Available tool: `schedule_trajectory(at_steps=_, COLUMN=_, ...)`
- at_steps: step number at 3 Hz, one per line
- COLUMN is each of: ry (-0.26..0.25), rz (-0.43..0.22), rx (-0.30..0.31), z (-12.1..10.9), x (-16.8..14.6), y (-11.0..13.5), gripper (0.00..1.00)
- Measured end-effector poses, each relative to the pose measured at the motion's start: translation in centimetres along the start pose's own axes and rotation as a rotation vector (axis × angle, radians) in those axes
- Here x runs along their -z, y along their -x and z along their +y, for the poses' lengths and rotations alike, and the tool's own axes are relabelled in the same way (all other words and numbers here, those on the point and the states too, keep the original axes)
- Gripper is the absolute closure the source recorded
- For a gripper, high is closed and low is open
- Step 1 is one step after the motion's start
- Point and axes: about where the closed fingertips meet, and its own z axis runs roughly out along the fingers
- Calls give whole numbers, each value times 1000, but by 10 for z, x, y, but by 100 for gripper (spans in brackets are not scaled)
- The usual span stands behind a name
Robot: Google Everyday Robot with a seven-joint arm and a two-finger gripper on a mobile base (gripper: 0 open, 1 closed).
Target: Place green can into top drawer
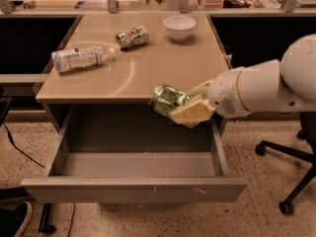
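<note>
The green can [167,98] lies sideways in my gripper [186,108], which is shut on it. The can hangs in the air just past the tan desk's front edge, over the back right part of the open top drawer [133,188]. The drawer is pulled fully out, and its grey floor shows bare. My white arm reaches in from the right.
On the tan desk [148,68] lie a clear plastic bottle [79,58] at the left, a silver-white can [132,36] at the back middle, and a white bowl [179,27] at the back right. An office chair base [289,177] stands on the floor at the right.
</note>
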Motion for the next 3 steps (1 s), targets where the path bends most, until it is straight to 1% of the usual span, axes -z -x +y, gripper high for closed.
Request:
schedule_trajectory(at_steps=1, ry=-21, rz=72, rx=-76, z=3, x=-8, y=-48, gripper=100)
schedule_trajectory(at_steps=2, ry=-44, rz=132, rx=-93, z=-4, x=-23, y=-72, gripper=100)
schedule_trajectory(at_steps=3, ry=-39, rz=177, rx=-78, z=-12, x=-40, y=-79, gripper=100)
